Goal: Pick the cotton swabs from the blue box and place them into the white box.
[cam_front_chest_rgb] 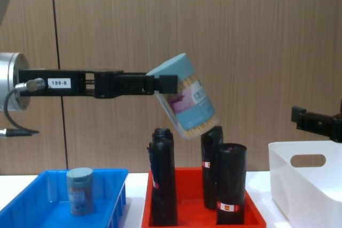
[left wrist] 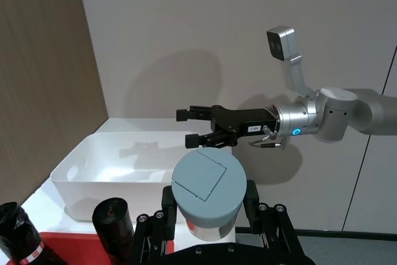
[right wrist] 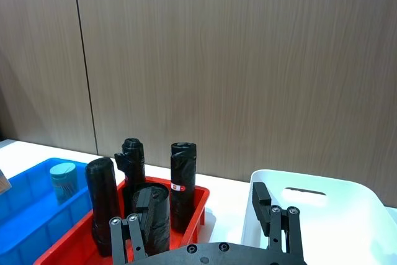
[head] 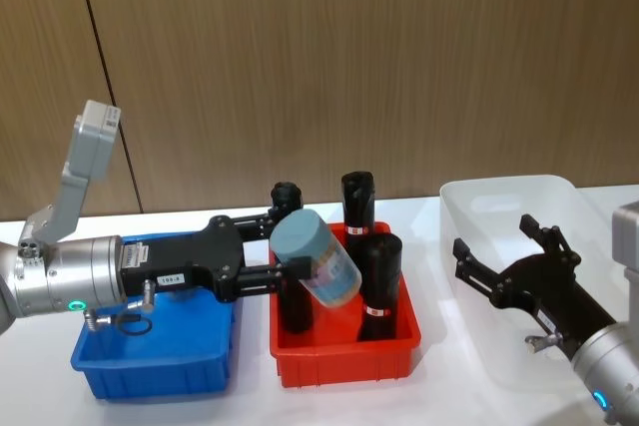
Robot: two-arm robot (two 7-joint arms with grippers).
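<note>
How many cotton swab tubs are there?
2. One tub tilted in the left gripper above the red tray; another tub standing in the blue box. Others may be hidden.

Cotton swab tub [cam_front_chest_rgb: 187,100]: clear glossy plastic, matt pale blue lid. Blue box [head: 150,371], red tray [head: 344,361], white box [head: 504,185]: smooth moulded plastic, slight sheen. Black rolls [head: 379,286]: wrinkled glossy film. Wall panelling [head: 349,67]: matt wood grain.

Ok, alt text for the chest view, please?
The left gripper holds a tilted tub of cotton swabs in the air above a red tray of black rolls. Another tub stands in the blue box; the white box sits at right.
</note>
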